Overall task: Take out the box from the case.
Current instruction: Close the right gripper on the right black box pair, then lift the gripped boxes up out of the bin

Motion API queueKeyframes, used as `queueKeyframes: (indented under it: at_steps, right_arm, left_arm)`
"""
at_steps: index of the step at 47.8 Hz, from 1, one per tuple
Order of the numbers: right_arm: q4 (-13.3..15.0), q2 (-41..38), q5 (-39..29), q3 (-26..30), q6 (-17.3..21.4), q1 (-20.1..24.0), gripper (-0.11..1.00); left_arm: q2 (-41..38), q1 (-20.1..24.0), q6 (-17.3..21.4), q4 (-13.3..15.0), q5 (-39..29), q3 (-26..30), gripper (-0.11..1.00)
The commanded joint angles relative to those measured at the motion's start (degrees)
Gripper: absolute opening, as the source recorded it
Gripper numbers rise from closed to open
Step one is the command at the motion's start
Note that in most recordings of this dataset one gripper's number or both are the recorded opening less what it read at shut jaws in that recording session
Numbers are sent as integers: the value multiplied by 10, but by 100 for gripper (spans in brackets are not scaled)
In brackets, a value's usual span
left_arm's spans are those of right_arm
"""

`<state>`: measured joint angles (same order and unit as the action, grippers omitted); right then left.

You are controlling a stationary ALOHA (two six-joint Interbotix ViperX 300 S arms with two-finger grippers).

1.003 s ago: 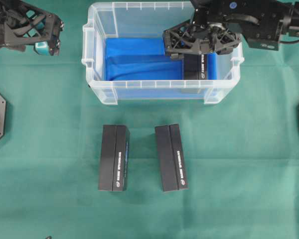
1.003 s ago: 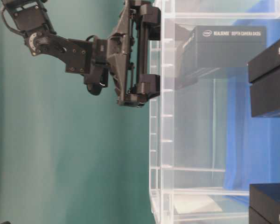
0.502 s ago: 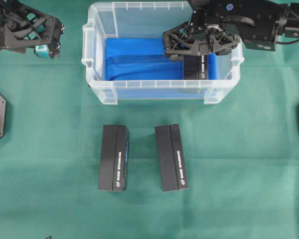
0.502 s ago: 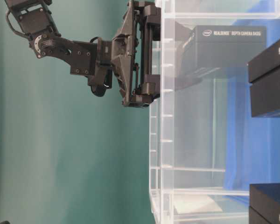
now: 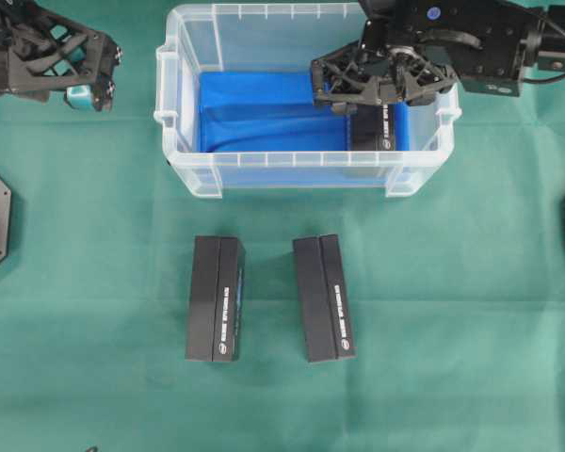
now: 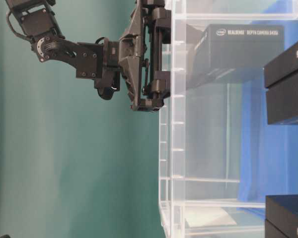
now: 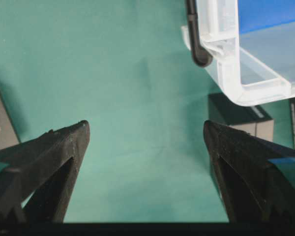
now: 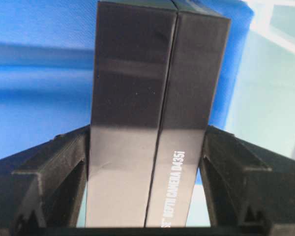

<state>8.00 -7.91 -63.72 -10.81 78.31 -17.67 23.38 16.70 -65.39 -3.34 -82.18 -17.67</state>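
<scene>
right gripper (image 8: 146, 147): down inside the case (image 5: 174, 122), fingers (image 8: 56, 167) flush against both long sides of the box (image 8: 155, 113), so clamped on it by the look of the wrist view

left gripper (image 7: 146, 162): jaws wide apart, nothing between them, just green cloth (image 7: 113, 73) below; parked well off to the left of the case

box: standing on edge on the blue lining (image 5: 264, 108), near the case's right wall, right between the right gripper's fingers

slip risk: glossy black sides, thin contact; could slide out on the way up if the squeeze is light

snag risk: close to the right wall and rim, so a tilted lift could catch the box or drag the light case along

landing risk: two boxes (image 5: 216, 298) already on the cloth in front of the case, could get knocked when setting down

writing: "DEPTH CAMERA D435i" on the box side in the wrist view; "intel REALSENSE DEPTH CAMERA D435i" in the table-level view

small print on the two boxes outside: too tiny to read
</scene>
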Motion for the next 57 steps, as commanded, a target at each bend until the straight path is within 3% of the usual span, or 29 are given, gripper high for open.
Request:
queueKeyframes:
  at_steps: [1, 19, 57]
  right_arm:
    - [2, 7, -4, 10, -1, 0, 66]
    - [3, 14, -25, 38, -2, 0, 66]
    - [18, 82, -253, 193, -4, 6, 66]
  left_arm:
    - [4, -2, 0, 2, 0, 8, 99]
    - [4, -2, -3, 2, 0, 7, 99]
    - [8, -4, 1, 2, 3, 6, 99]
